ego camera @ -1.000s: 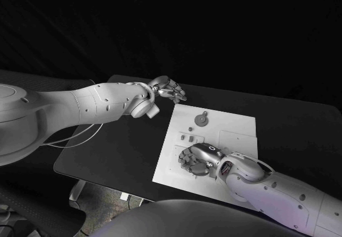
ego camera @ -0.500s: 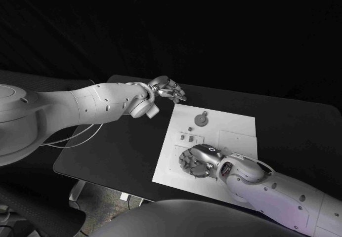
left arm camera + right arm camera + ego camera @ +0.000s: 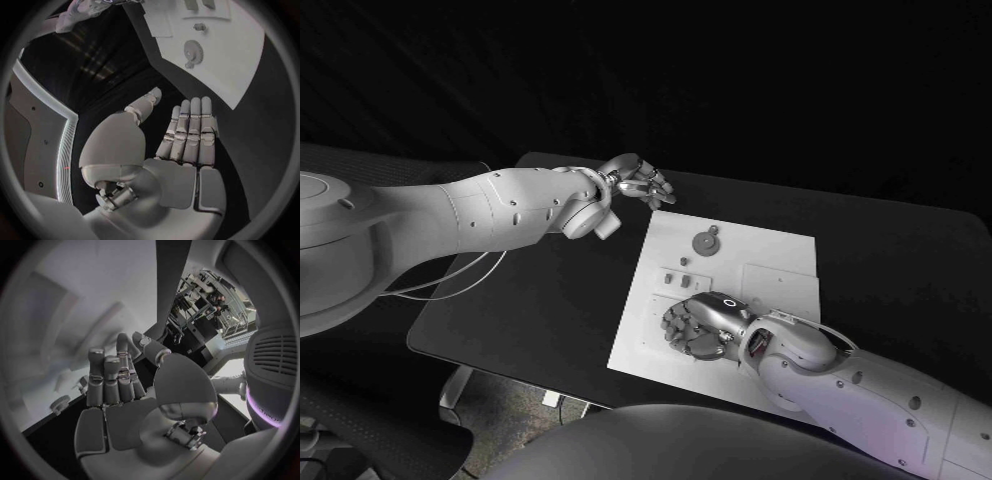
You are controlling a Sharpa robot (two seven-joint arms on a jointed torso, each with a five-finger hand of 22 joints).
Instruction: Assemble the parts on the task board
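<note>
Under the right hand: the fingers point(image 3: 687, 326) are curled down over the near part of the task board point(image 3: 783, 250); whether a part is held beneath them cannot be told, since the board under them is covered in the head view.
Right hand: the right hand point(image 3: 704, 322) is seen low over the board, palm down, its arm entering from the near right corner. In the right wrist view the fingers point(image 3: 109, 380) are seen side by side and bent forward over the pale board point(image 3: 56, 305).
Nearest parts: small parts point(image 3: 678, 278) are seen on the board just beside the right fingertips, on the far side of the hand. The move is judged to turn on this: the pieces lie to the side of the fingers, very near.
Gear: a round gear-like part point(image 3: 708, 243) is seen farther up the board, apart from the right hand and nearer the left one. It is also seen in the left wrist view point(image 3: 192, 50).
Left hand: the left hand point(image 3: 640, 182) is held just off the board's far left corner, over the counter point(image 3: 531, 300). Nothing is held; its fingers point(image 3: 189, 131) are seen straight and close together, the palm empty.
Nearer hand: the right hand is judged the nearer to the small parts.
</note>
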